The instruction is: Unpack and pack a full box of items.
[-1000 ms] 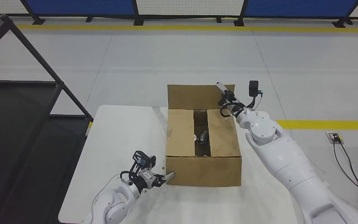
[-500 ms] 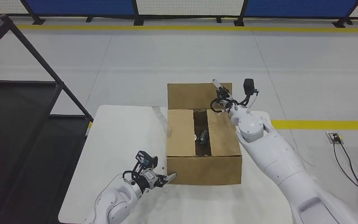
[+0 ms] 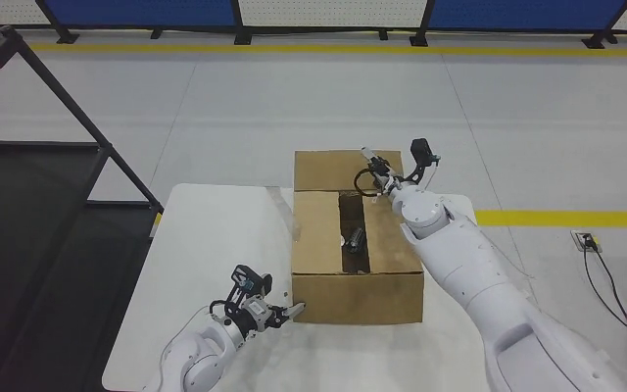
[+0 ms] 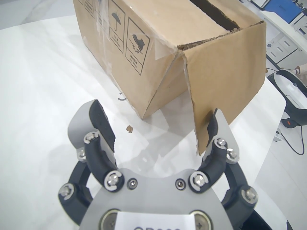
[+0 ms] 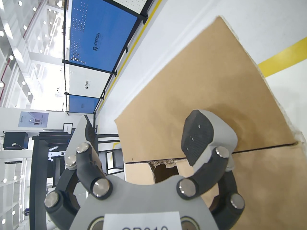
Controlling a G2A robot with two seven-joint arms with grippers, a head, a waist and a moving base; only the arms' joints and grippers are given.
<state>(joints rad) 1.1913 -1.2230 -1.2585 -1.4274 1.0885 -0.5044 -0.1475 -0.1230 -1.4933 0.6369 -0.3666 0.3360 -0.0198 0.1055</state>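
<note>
One box (image 3: 315, 245) with dark items (image 3: 353, 238) inside; left tool (image 4: 155, 112) and right tool (image 5: 141, 123) wide open, empty.

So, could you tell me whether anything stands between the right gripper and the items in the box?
Yes. Two top flaps lie folded over the box, leaving just a narrow gap where the items show. The open right gripper sits at the opened far flap.

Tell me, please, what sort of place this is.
Likely an industrial hall or lab: painted floor with yellow lines, blue partition panels, and a cardboard box on a white table.
</note>
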